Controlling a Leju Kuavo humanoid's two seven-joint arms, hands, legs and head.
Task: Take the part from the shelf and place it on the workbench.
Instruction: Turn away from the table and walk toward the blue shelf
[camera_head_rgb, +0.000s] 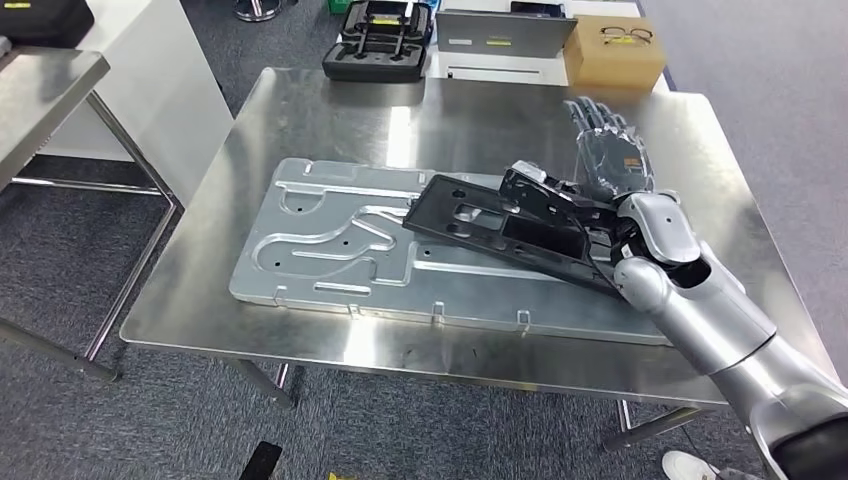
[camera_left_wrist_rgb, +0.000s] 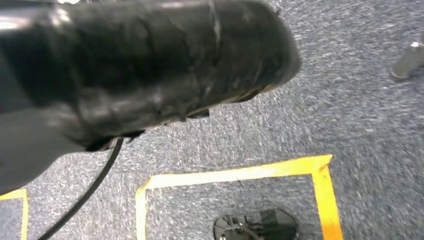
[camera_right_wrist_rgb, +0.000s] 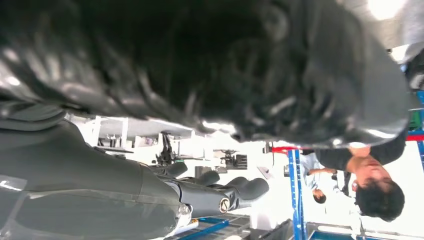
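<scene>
One steel tabletop (camera_head_rgb: 300, 110) fills the frame's middle, carrying a grey grooved plate (camera_head_rgb: 330, 250), on which the black part (camera_head_rgb: 505, 228) leans tilted at centre-right, beside the right hand (camera_head_rgb: 607, 155), fingers spread, holding nothing.

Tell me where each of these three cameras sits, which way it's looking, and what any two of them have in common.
Head view: high on the body, looking down at the workbench; the right hand and arm reach over the black part.
Left wrist view: at the hanging left arm, looking down at carpet and yellow tape.
Right wrist view: behind the right hand, looking across the room toward a person.
Shared: head and right wrist views both show the right hand.
</scene>
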